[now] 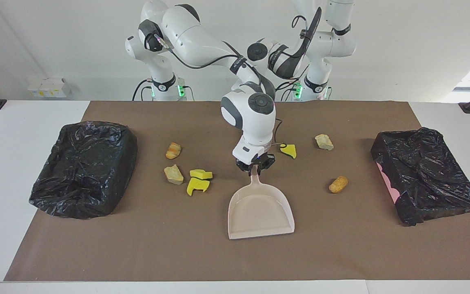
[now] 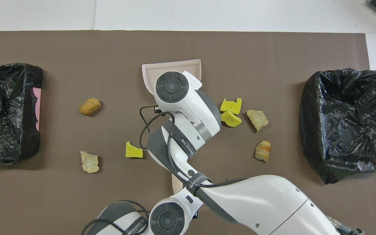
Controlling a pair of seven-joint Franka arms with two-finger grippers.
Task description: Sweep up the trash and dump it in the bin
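On brown paper covering the table (image 1: 341,253), seven trash (image 1: 198,185) bits lie scattered: spongy yellow wedges and crusty tan lumps, four toward the right arm's end, three toward the left's. Right gripper (image 1: 255,166), wrist vertical, has its jaws clamped on the handle of a smooth beige dustpan (image 1: 259,212). Crinkled black-bagged bins (image 1: 84,167) flank both ends. Left arm reaches over the table, its gripper closing on a beige scraper.

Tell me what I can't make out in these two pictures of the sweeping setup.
- Right hand: shows only in the facing view; overhead, its own arm covers it and most of the dustpan.
- Left hand: in neither view.
- Bin at the left arm's end: cut off by the overhead view's edge.
- Contents of that bin and the bin at the right arm's end: lost in dark crumpled bags.
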